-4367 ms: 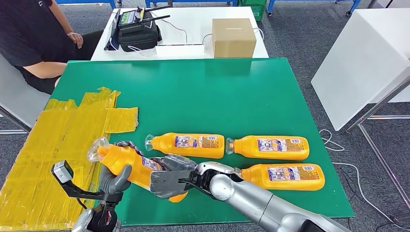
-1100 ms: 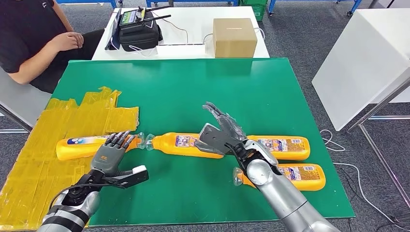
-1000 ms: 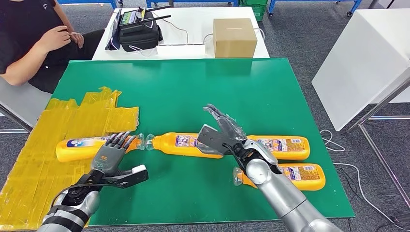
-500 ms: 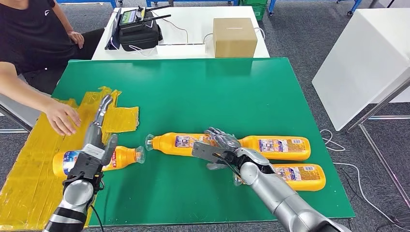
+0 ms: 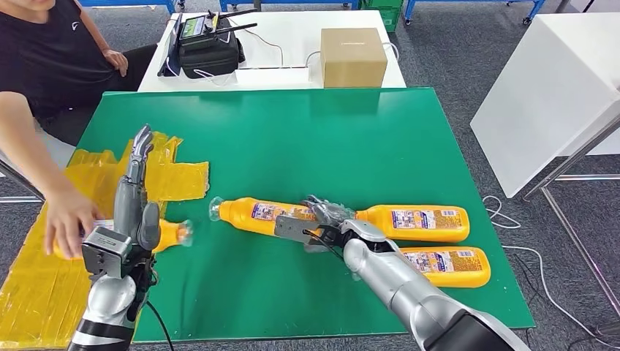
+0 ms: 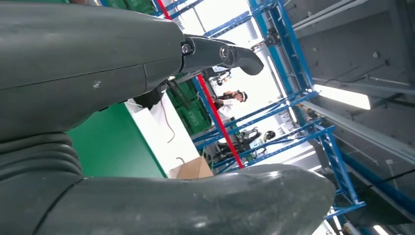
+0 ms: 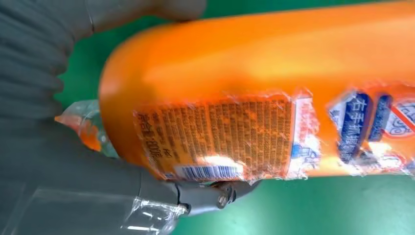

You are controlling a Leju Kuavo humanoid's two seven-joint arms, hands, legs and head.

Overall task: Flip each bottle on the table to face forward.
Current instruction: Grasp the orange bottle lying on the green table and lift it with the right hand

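Orange bottles lie on their sides on the green table (image 5: 292,131), four in all. The right robot hand (image 5: 322,223) is clamped on the base of the middle bottle (image 5: 252,214), which lies near the table's centre toward the front edge, its clear cap pointing at the left edge; the right wrist view shows this bottle's (image 7: 274,98) back label with barcode facing the camera and the fingers (image 7: 205,193) wrapped under it. Just beside it toward the right edge lies a second bottle (image 5: 413,222), and nearer the front edge a third bottle (image 5: 442,266), both with printed labels up. The fourth bottle (image 5: 169,234) lies by the left edge, partly on the yellow tape (image 5: 44,278) that covers that side of the table; a person's hand (image 5: 67,219) rests on its far end. The left robot hand (image 5: 133,190) is raised above that bottle with fingers straight and apart, holding nothing. Beyond the far edge stands a white table (image 5: 292,44) carrying a cardboard box (image 5: 352,57) and a black bag (image 5: 210,47).
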